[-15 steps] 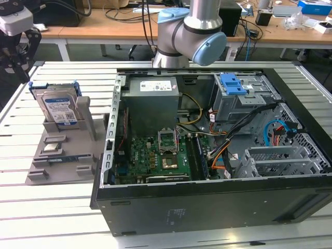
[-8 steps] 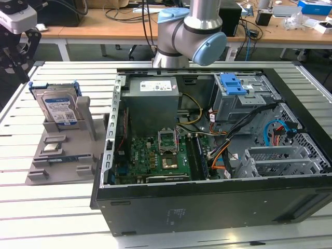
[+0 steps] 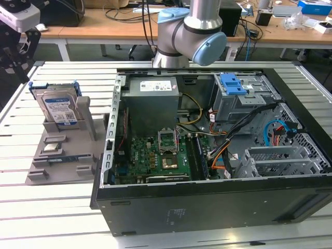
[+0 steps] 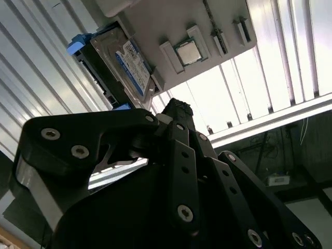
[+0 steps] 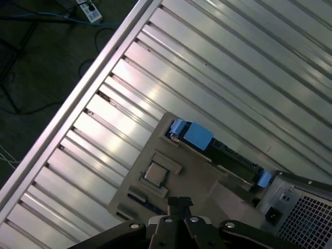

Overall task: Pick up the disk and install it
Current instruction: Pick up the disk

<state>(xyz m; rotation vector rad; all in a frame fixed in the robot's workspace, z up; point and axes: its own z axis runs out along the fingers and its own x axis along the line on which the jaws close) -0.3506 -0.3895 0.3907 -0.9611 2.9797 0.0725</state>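
The disk (image 3: 59, 109) stands on edge in the grey holder (image 3: 62, 168) at the exterior view's left: silver, with a white-and-blue label and blue rails. Both wrist views look down on the disk (image 4: 124, 65), with its blue rail (image 5: 192, 134) uppermost. My gripper (image 3: 18, 49) hangs high above the table's far left corner, well clear of the disk. In the wrist views the black fingertips (image 5: 179, 201) lie together with nothing between them, and the gripper (image 4: 179, 106) points toward the holder.
A small square processor chip (image 3: 51, 147) lies flat on the holder below the disk. The open black computer case (image 3: 207, 207) takes up the table's middle and right, with a blue bracket (image 3: 233, 84) on its drive cage. The arm's base (image 3: 192, 36) stands behind the case.
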